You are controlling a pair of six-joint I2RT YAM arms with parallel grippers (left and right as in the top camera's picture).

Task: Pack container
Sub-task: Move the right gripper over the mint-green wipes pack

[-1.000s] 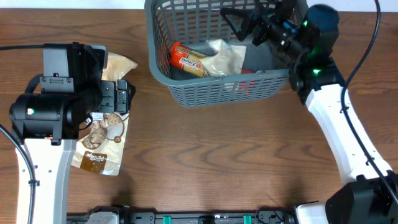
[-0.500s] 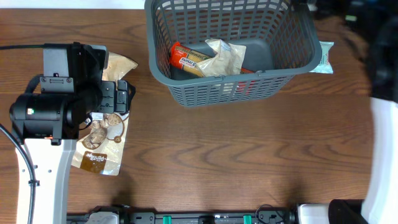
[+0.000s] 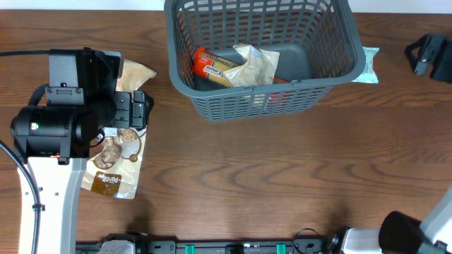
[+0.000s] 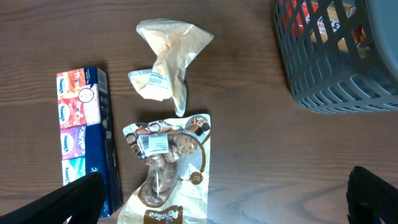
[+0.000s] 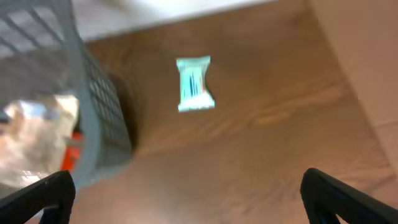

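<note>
The dark grey basket stands at the back middle, with an orange packet and a crumpled clear bag inside. It also shows in the left wrist view and the right wrist view. A light green packet lies on the table right of the basket, and shows in the right wrist view. My left gripper is open and empty above a brown mushroom packet. My right gripper is open and empty at the far right edge.
A crumpled beige bag and a blue tissue pack lie by the mushroom packet on the left. The table's back edge runs behind the basket.
My right arm has pulled out of the basket and swung to the far right edge. The light green packet came into sight beside the basket. The left arm has not moved.
</note>
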